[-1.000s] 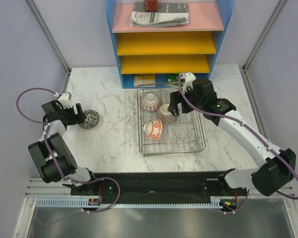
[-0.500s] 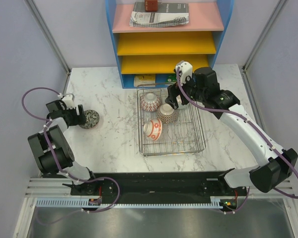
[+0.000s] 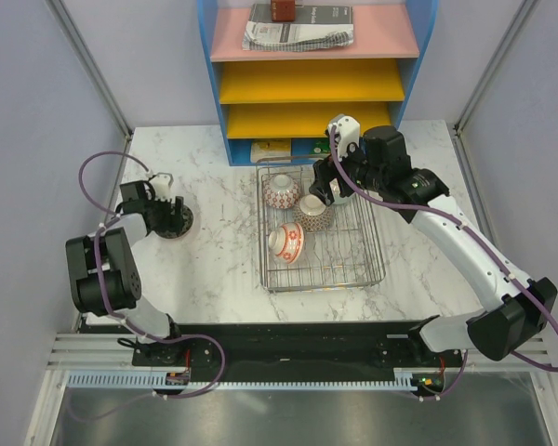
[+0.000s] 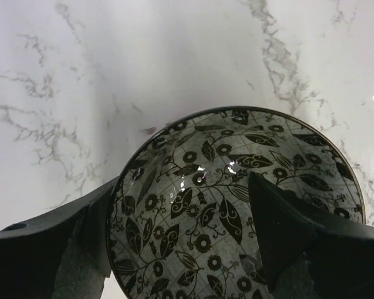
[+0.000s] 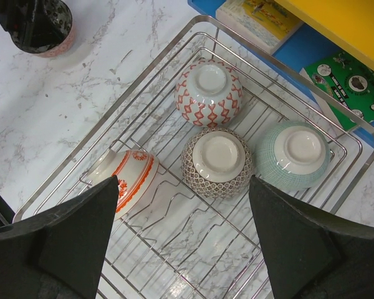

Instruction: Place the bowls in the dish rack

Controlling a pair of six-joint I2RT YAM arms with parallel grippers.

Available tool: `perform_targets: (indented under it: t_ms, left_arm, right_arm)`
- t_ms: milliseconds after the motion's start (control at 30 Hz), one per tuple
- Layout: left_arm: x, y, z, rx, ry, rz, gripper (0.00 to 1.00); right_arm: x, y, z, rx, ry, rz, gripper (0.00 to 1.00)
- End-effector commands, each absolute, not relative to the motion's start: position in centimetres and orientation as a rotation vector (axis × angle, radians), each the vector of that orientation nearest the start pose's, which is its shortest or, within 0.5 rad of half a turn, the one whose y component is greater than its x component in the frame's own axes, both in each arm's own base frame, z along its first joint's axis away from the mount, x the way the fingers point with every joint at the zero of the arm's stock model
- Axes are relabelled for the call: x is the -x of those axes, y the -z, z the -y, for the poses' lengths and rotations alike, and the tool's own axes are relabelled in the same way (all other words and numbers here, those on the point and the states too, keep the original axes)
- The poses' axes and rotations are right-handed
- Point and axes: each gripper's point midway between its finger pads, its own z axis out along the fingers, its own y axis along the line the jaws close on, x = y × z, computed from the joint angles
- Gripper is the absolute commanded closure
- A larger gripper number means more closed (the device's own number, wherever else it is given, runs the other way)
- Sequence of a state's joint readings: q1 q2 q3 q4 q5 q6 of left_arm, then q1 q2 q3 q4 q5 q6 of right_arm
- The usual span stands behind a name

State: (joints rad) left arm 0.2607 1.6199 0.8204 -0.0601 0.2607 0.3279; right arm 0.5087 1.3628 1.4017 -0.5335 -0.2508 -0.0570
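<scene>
Left wrist view gives us the floral bowl [image 4: 287, 149] upright on the marble table [image 4: 143, 62], its dark leaf-and-flower lining facing up. Our left gripper [image 4: 181, 193] stands wide open across the bowl's rim. One finger [image 4: 43, 249] sits outside the wall at 9 o'clock, just beside it, and the other reaches into the bowl's hollow toward 4 o'clock. The gap between them is far wider than the wall, so nothing is clamped. In the top external view this bowl lies at 9 o'clock of the dish rack [image 3: 353, 255], well apart from it.

In the right wrist view our right gripper [image 5: 184, 180] hangs above the rack with its fingers spread wide and nothing between them. Four bowls sit inside the rack below it. The grey-brown bowl [image 5: 218, 162] is upside down near the middle. The red-orange bowl [image 5: 209, 93] is upside down at its 12 o'clock, so close that we cannot tell whether they touch. The pale green bowl [image 5: 293, 156] is upside down at its 3 o'clock, just beside it. The white bowl with red bands [image 5: 131, 177] lies tipped on its side at its 9 o'clock. In the top view the blue shelf unit [image 3: 307, 93] stands at 12 o'clock of the rack.
</scene>
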Motion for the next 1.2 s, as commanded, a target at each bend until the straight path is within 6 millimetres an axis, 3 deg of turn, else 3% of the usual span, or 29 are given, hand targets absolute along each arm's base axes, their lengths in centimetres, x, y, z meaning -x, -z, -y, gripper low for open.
perform_targets:
  t_ms: [0, 333, 833, 1167]
  left_arm:
    - [-37.8, -2.9, -5.9, -0.317, -0.009, -2.376, 0.16]
    - [-35.6, -2.9, -1.6, -0.612, 0.153, -2.363, 0.19]
    - [-30.6, -3.4, 6.9, -1.069, 0.332, -2.275, 0.21]
    - [-29.5, -4.8, 12.3, -1.185, 0.405, -2.218, 0.20]
  right_arm:
    - [-33.4, -29.7, -23.8, 0.735, -0.557, -1.921, 0.07]
    - [-33.4, -29.8, -24.1, 0.732, -0.578, -1.924, 0.08]
    - [-32.8, -29.5, -24.7, 0.757, -0.620, -1.925, 0.08]
    - [-32.0, -29.3, -25.8, 0.796, -0.641, -1.921, 0.09]
